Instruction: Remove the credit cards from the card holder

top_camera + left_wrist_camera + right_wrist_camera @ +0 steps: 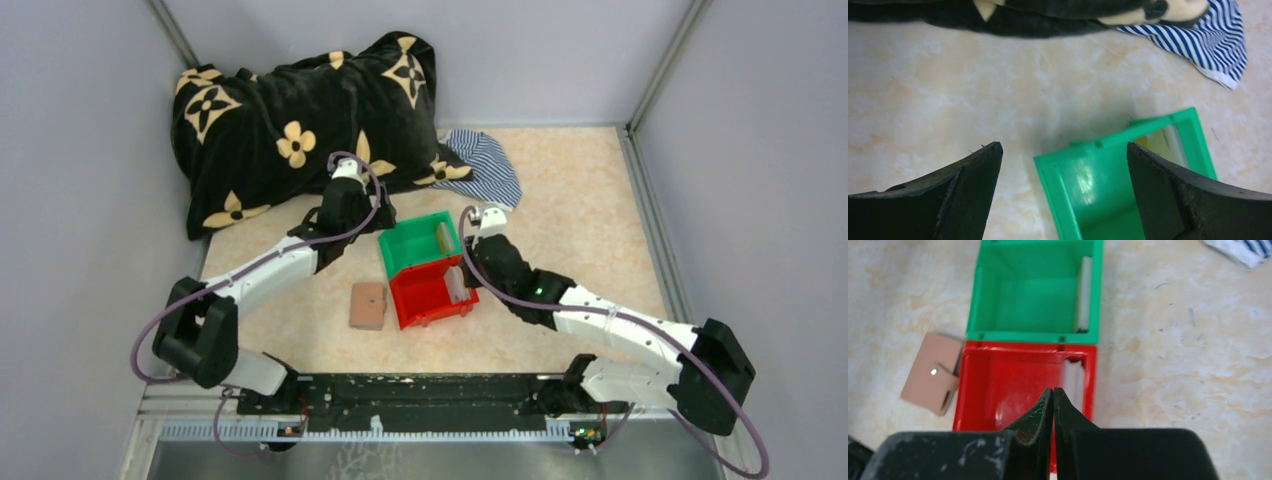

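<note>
Far left, at the back: black cushion [300,130] with gold flower prints, slumped on the marbled tabletop [580,230] against the wall. Just right of that, left gripper [1063,150], hanging above the table by a far corner of the green bin, jaws spread wide, holding nothing. Nearer the arm bases, card holder [368,305]: brown, folded shut, flat on the table with its snap facing up, just beside the red bin's left wall. Next, green bin [975,300] and red bin [960,390], set wall to wall and touching, green farther from the arms, red nearer. Inside the green one, a pale credit card [1083,295], standing on edge against the right wall. Inside the red one, more pale credit cards [1073,382], leaning on the right wall, exact count hard to tell. Over the red bin's far right corner, right gripper [1053,390], fingertips pressed together, nothing seen pinched between them. Farther back and a little to the right, blue-and-white striped cloth [485,165], crumpled on the table, tucked against the cushion's right edge.
</note>
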Controlling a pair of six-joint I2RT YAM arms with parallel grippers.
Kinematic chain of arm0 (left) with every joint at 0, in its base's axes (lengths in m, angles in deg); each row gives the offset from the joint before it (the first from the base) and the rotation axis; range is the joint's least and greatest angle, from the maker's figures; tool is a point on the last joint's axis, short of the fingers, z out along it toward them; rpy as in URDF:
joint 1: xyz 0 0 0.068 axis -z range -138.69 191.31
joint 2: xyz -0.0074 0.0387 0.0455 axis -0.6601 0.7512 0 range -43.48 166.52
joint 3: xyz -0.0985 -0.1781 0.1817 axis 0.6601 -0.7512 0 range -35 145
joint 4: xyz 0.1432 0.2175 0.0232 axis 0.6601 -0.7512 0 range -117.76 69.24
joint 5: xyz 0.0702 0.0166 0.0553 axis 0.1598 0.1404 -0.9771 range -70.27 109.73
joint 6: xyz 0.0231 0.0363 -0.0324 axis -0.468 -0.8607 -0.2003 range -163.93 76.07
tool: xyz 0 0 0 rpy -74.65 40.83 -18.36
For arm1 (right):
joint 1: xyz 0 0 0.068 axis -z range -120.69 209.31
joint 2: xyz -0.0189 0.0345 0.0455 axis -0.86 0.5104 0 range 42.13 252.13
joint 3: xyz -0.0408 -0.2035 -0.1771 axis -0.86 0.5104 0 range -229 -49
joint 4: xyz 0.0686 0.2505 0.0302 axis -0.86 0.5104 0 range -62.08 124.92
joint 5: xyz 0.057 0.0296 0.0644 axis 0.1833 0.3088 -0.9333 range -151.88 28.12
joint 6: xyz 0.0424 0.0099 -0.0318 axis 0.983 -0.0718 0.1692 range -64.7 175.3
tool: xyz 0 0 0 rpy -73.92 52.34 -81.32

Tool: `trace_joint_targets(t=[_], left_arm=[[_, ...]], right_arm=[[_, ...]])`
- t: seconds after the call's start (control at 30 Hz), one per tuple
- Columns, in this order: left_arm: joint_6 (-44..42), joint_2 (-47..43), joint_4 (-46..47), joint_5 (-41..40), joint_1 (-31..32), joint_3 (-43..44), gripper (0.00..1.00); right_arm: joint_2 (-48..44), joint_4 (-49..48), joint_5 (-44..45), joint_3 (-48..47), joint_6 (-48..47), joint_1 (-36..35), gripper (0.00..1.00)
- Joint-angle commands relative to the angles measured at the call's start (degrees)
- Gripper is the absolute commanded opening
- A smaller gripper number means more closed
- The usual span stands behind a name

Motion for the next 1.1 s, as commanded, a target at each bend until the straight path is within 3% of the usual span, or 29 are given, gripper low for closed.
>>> trace_joint_targets(t=[0.0,0.13,0.27,0.37,0.6,0.8,1.07], left_arm=[[-4.2,4.3,9.3,-0.1,-4.6,3.1,0.99],[-5.3,8.8,13.2,2.1,-7.7,4.2,0.99],[-4.7,12.7,17.0,4.6,-10.2,5.7,0.99],[-5.4,15.6,16.8,5.5,-10.5,8.7,0.99],[-5.7,22.2,17.5,7.1,-10.5,12.4,1.0],[-5.0,26.4,19.2,10.0,-10.5,12.6,0.99],[-5.1,25.9,20.3,12.9,-10.4,9.7,0.99]], right_arm=[[-0.2,-2.3,1.4,-2.1,0.9,-5.5,0.0],[2.4,-3.6,0.4,-3.1,0.5,-10.1,0.0],[8.1,-1.3,6.7,-6.9,-2.1,-17.9,0.0],[11.0,-1.1,6.7,-8.7,-2.3,-21.8,0.0],[10.2,-5.6,0.5,-5.9,-1.4,-26.3,0.0],[13.6,0.1,1.8,-7.7,-2.1,-30.9,0.0],[10.8,0.9,2.7,-0.4,1.9,-30.5,0.0]])
